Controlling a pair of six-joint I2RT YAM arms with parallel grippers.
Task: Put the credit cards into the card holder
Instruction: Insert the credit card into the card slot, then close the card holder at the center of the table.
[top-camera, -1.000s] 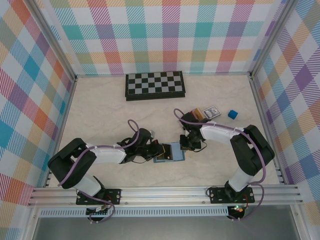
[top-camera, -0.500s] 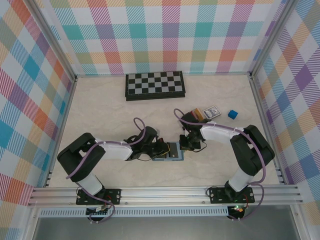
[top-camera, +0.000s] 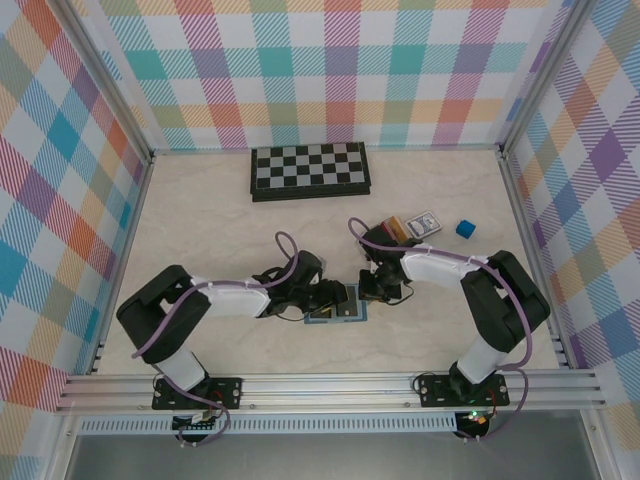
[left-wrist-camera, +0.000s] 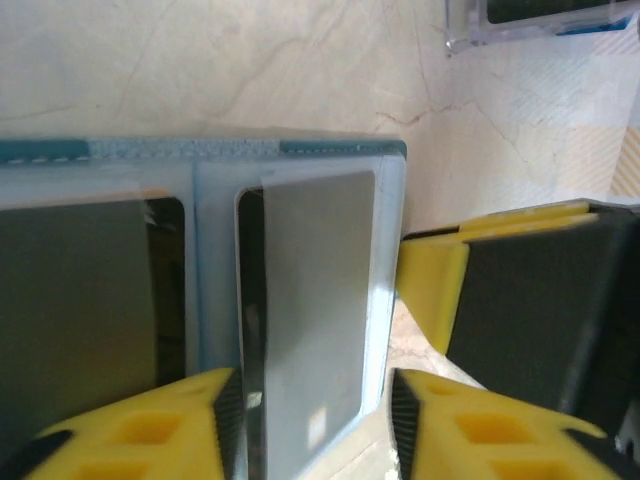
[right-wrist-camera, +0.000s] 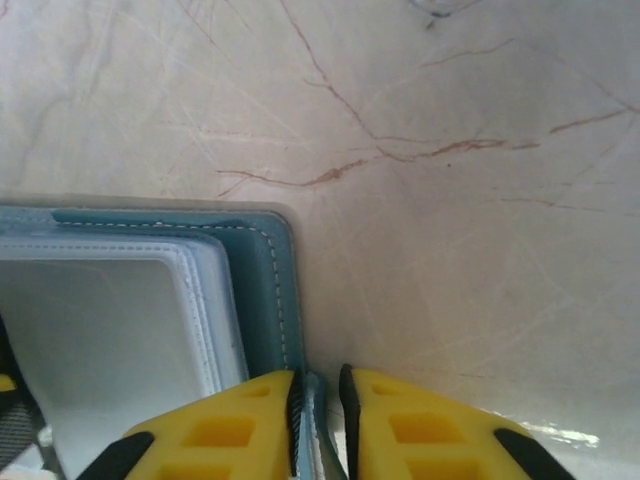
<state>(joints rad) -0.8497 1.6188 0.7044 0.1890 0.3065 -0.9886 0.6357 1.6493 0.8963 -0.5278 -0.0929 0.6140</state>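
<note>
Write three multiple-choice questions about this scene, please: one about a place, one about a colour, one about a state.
1. Where does the blue cube stand?
A near the right wall
B in the back left corner
C in the front left corner

2. What colour is the cover of the card holder?
A red
B teal
C black

3. What is the right tool doing?
A hanging open in the air
B pinching the card holder's cover edge
C gripping the cube

Answers:
1 A, the top view shows it far right, close to that wall.
2 B, the right wrist view shows stitched teal.
3 B, its yellow fingers are shut on the teal edge.
</note>
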